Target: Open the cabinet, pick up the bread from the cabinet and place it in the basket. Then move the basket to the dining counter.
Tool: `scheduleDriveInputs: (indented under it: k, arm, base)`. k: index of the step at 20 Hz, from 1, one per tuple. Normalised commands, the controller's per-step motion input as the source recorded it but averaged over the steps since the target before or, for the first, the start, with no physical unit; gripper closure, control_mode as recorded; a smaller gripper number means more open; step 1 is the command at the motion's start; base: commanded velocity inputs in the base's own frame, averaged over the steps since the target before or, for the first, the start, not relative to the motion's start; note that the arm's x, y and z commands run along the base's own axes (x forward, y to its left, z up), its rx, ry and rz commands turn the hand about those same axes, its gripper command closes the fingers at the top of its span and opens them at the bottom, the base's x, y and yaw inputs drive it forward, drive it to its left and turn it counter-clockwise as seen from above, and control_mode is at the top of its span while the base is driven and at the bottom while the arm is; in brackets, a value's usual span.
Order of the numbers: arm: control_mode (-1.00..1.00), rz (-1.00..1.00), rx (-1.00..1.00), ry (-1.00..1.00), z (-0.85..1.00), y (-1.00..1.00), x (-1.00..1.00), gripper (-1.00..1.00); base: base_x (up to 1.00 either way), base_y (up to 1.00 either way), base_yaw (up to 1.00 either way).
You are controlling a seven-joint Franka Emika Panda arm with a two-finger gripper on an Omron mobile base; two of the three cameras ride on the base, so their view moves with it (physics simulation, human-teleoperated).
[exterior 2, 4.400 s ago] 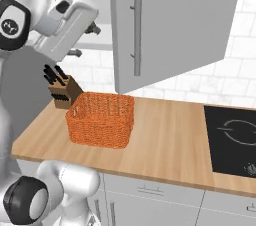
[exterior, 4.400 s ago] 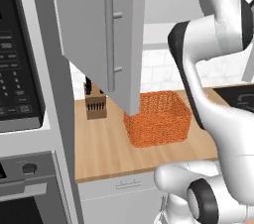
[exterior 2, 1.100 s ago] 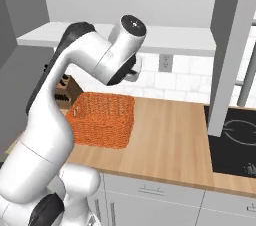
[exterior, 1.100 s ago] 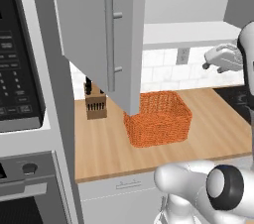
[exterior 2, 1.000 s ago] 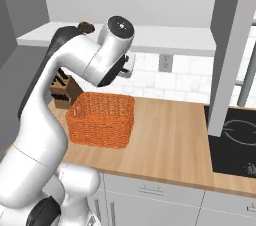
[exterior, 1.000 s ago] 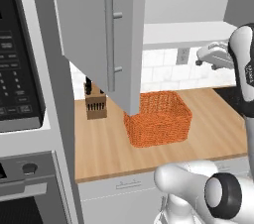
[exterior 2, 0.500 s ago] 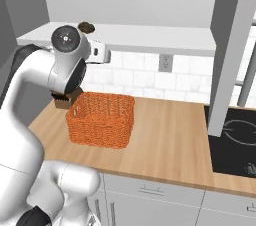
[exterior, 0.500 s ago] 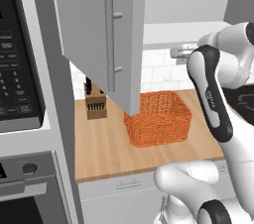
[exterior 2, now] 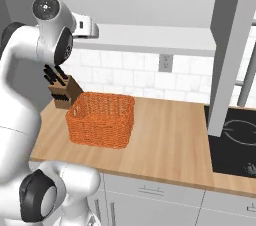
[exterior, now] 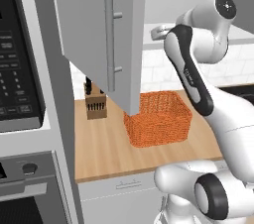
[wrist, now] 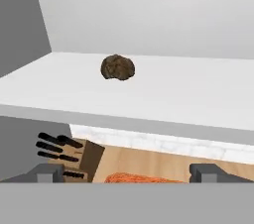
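Grey cabinet (exterior: 99, 39) doors open; brown bread (wrist: 118, 67) untouched on shelf (wrist: 163, 94). Claw (wrist: 126, 172) spread, empty, well short of it. Orange basket (exterior 2: 102, 119) waits on counter (exterior 2: 165, 140). Grasp, drop, carry remain.

Arm's folded up high, elbow bent.
Gripper (wrist: 127, 173) sits level, fingers spread wide apart at 6 o'clock, holding nothing.

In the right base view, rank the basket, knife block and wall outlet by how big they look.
1. basket
2. knife block
3. outlet
The outlet sits farther back, so its look is partly distance.
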Motion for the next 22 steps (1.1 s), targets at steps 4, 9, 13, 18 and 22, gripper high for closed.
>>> scheduleDriveInputs:
  k: [4,9,13,18,22]
  arm:
    - [-1.0,0.0,0.0,0.0,-0.25,0.21,0.66,-1.0]
    - [-1.0,0.01,0.01,0.0,-0.05,0.13,0.54,-1.0]
    - [-1.0,0.06,0.0,0.0,0.0,0.11,0.46,-1.0]
    - [-1.0,0.04,0.0,0.02,-0.02,0.17,0.5,-1.0]
    - [-1.0,0.02,-0.05,0.0,-0.02,0.14,0.56,-1.0]
  base:
    - [0.0,0.0,0.0]
    - [0.0,0.0,0.0]
    - [0.0,0.0,0.0]
    - [0.0,0.0,0.0]
    - [0.0,0.0,0.0]
